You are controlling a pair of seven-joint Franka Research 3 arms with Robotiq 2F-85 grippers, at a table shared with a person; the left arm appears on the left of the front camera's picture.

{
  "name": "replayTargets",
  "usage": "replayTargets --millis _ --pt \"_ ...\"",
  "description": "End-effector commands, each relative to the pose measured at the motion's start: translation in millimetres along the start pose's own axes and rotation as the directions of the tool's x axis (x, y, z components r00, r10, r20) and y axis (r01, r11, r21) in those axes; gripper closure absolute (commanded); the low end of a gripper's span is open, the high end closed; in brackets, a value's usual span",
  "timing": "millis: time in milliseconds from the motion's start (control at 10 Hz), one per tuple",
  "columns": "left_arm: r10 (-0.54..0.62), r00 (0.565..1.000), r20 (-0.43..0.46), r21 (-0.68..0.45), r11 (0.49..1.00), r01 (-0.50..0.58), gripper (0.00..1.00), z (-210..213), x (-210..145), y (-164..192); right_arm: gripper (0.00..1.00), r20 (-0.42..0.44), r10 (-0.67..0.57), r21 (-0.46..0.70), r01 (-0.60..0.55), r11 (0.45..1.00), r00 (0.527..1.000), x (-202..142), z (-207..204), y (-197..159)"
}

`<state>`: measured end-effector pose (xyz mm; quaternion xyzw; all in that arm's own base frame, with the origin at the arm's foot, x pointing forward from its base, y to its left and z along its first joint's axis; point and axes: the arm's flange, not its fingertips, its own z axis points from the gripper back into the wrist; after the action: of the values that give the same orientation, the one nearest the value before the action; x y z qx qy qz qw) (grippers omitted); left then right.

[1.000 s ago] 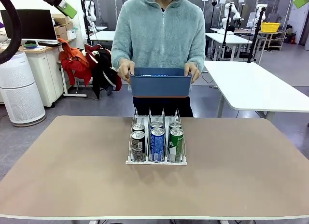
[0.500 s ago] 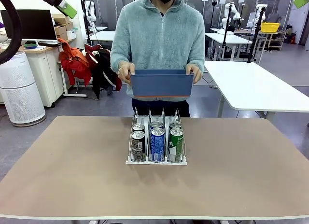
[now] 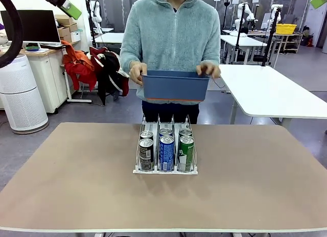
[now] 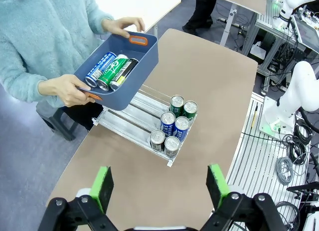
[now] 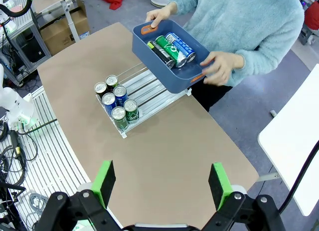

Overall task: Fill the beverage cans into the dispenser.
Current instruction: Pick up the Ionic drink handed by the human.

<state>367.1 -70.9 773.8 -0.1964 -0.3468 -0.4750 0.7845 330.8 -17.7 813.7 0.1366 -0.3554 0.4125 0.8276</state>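
While a person (image 3: pixel 171 38) is standing at the far side of the desk (image 3: pixel 76 191) w/ a blue bin (image 3: pixel 175 89) lifted clear of it, the dispenser (image 4: pixel 130 115) is sitting mid-desk, its lanes running toward the robot. One hand (image 3: pixel 136 72) is gripping the bin at one short end and the other hand (image 3: pixel 208 69) at the opposite end, by the orange handles (image 4: pixel 138 40). In the wrist views the bin is hovering over the dispenser's far end; can't tell whether it's touching.

Inside the bin 3 cans are lying on their sides, side by side & touching: a loose blue can (image 4: pixel 99 69), a loose green can (image 4: pixel 113 72) and a loose dark can (image 4: pixel 124 74) w/ a yellow patch.

The dispenser is carrying 6 more cans, upright, 2 per lane, all packed at the robot-side end; the rear stretch of each lane is lying bare. Front row, L to R in the front view: dark front can (image 3: pixel 146 154), blue front can (image 3: pixel 166 153), green front can (image 3: pixel 185 153). A back row (image 3: pixel 165 131) is standing right behind, touching, each can matching its lane-mate's colour per the L wrist view.

L tool (image 4: pixel 159 185) is hanging high over the desk, green pads spread wide, nothing betw. them. R tool (image 5: pixel 162 183) is doing likewise: spread fully, pinching nothing, well apart from the dispenser.
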Motion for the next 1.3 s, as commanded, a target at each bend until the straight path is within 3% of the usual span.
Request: replayTargets --millis 0,1200 --pt "-0.001 1.0 -0.003 0.004 1.0 0.001 0.0 -1.2 -1.3 0.3 0.0 -0.002 -0.004 0.007 0.004 1.0 1.0 -1.3 0.1 0.4" --pt "-0.001 1.0 -0.003 0.004 1.0 0.001 0.0 -1.2 -1.3 0.3 0.0 -0.002 -0.004 0.007 0.004 1.0 1.0 -1.3 0.1 0.4"
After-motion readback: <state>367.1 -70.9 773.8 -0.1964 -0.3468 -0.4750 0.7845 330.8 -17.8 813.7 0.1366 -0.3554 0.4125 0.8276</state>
